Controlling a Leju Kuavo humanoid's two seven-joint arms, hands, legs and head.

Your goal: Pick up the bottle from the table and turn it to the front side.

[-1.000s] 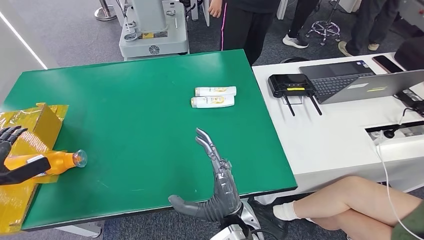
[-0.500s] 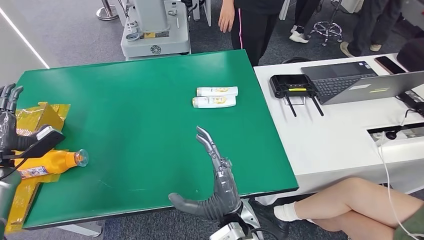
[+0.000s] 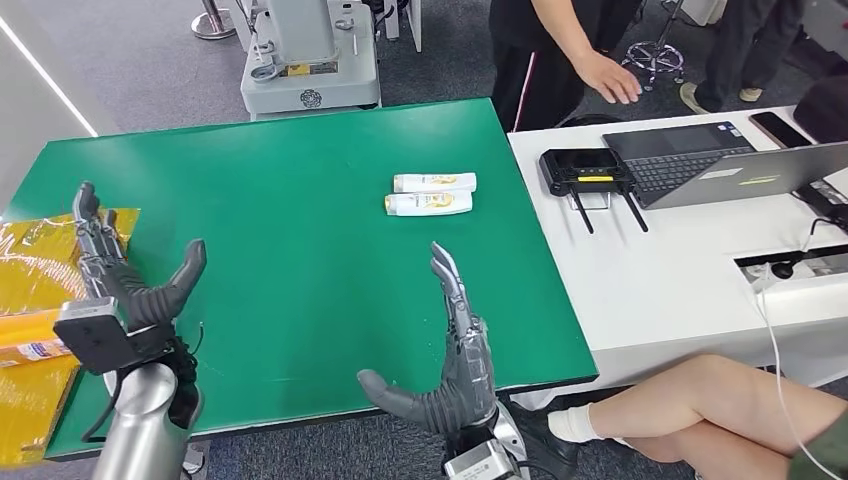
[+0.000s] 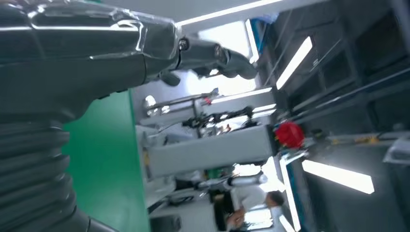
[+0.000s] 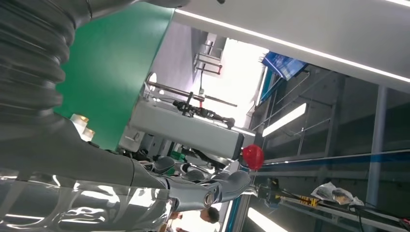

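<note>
The left hand (image 3: 125, 285) is raised over the left part of the green rectangular table (image 3: 290, 190), fingers straight and spread, thumb held out to the side, nothing in it; in the left wrist view the same hand (image 4: 121, 43) shows its grey fingers stretched out against the room's ceiling lights; the right hand (image 3: 450, 360) stands over the near edge of the table, fingers straight and pointing away from the robot, thumb out toward the left, holding nothing; the right wrist view shows that hand (image 5: 145, 188) with its thumb extended and free; the orange plastic bottle with a white label (image 3: 28, 336) lies on its side at the far left edge of the head view, on crinkled yellow plastic wrapping (image 3: 40, 260), just beside the left arm and apart from the hand; two white tubes with yellow print (image 3: 432, 194) lie side by side toward the far right of the table, well apart from both hands; on the adjoining white table (image 3: 680, 270) sit a black router with antennas (image 3: 585, 172) and an open grey laptop (image 3: 720, 160); a person's hand (image 3: 612, 76) reaches out beyond the tables; a seated person's bare leg (image 3: 690, 395) shows at the lower right.
</note>
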